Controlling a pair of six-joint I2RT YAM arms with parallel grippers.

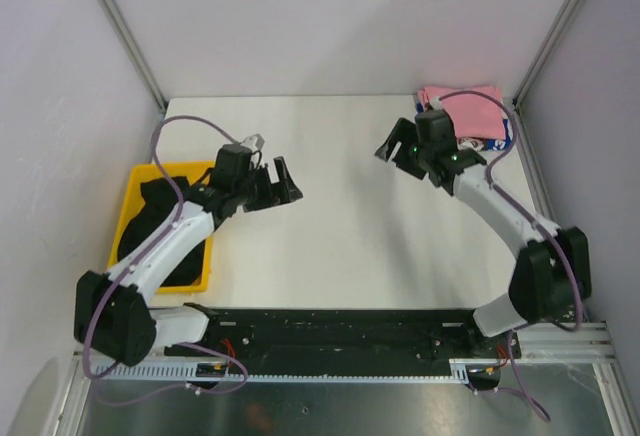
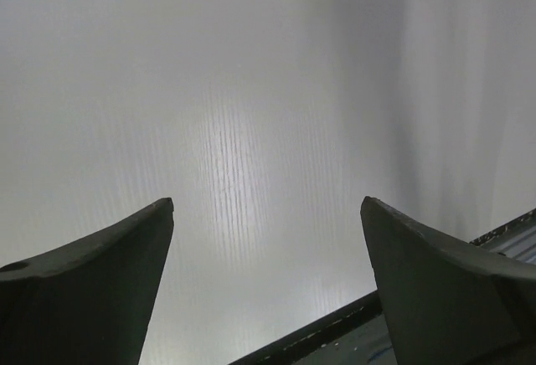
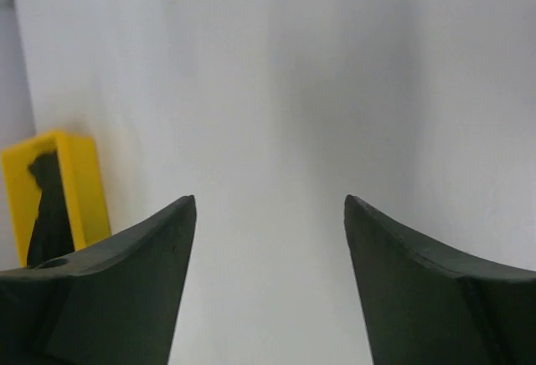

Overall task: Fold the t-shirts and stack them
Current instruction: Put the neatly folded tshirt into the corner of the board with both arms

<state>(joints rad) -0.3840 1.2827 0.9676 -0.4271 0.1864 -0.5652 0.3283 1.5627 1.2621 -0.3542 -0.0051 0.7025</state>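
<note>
**Ana:** What takes up the most room?

**Ben:** The white table. Pale walls close it in at the far side and along both flanks, with slanted metal posts at the far corners. A black rail runs along the near edge between the two arm bases.

**Ana:** And what sits on it?

**Ben:** A yellow bin hugs the left edge, just beside the left arm. The black t-shirts lie bunched inside it. In the far right corner the pink t-shirt lies folded on top of the blue t-shirt, of which only an edge shows. The right arm's wrist covers part of that pile's near side.

**Ana:** Where is the open room?

**Ben:** In the middle. A broad stretch of white surface lies between the two grippers and runs back to the far wall.

**Ana:** And the grippers?

**Ben:** The left gripper hangs over the table just right of the bin. Its fingers are spread wide and there is nothing between them. The right gripper points left, away from the folded pile. It too is spread wide and holds nothing. Its wrist camera looks across the table to the bin.
</note>
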